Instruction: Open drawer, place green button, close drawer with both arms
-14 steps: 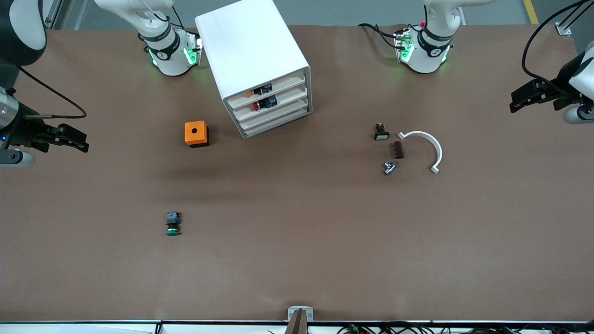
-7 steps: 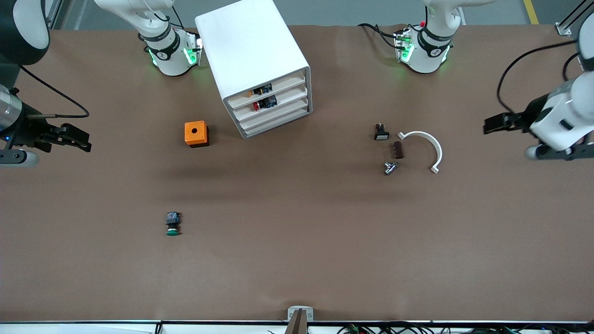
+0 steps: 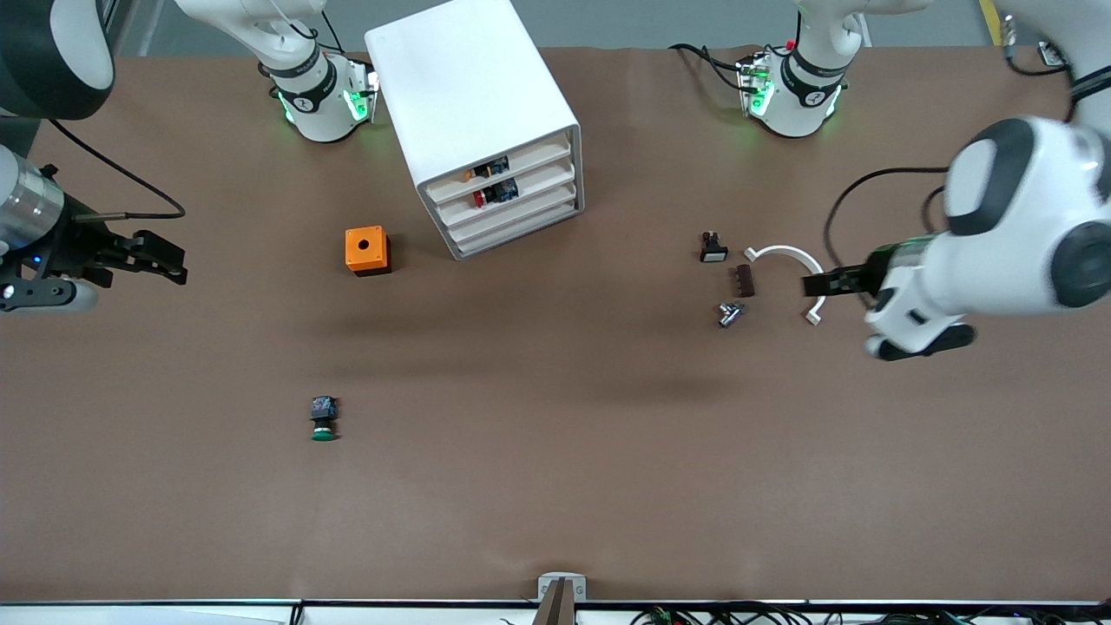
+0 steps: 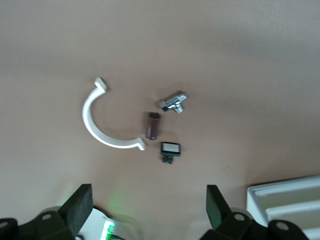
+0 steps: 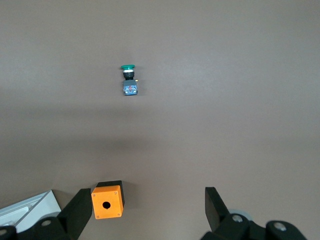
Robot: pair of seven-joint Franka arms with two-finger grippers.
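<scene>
The white cabinet [image 3: 473, 95] stands near the robots' bases, and its drawer [image 3: 514, 218], third from the top, is shut. The green-capped button [image 3: 323, 420] [image 5: 129, 80] lies on its side on the brown table, nearer the front camera than the orange box. My right gripper [image 3: 176, 260] [image 5: 147, 204] hangs open and empty at the right arm's end of the table, above the level of the orange box. Over the white curved clamp, my left gripper [image 3: 812, 285] [image 4: 147, 201] is open and holds nothing.
An orange box with a hole [image 3: 367, 250] [image 5: 106, 201] sits beside the cabinet. Toward the left arm's end lie a black switch with a white face [image 3: 713, 248] [image 4: 170, 148], a brown piece [image 3: 745, 280], a metal fitting [image 3: 729, 313] and a white curved clamp [image 3: 785, 253] [image 4: 92, 125].
The left arm has swung in from its end of the table and now hangs over the white clamp. The right gripper has crept slightly toward the middle. Nothing on the table moved.
</scene>
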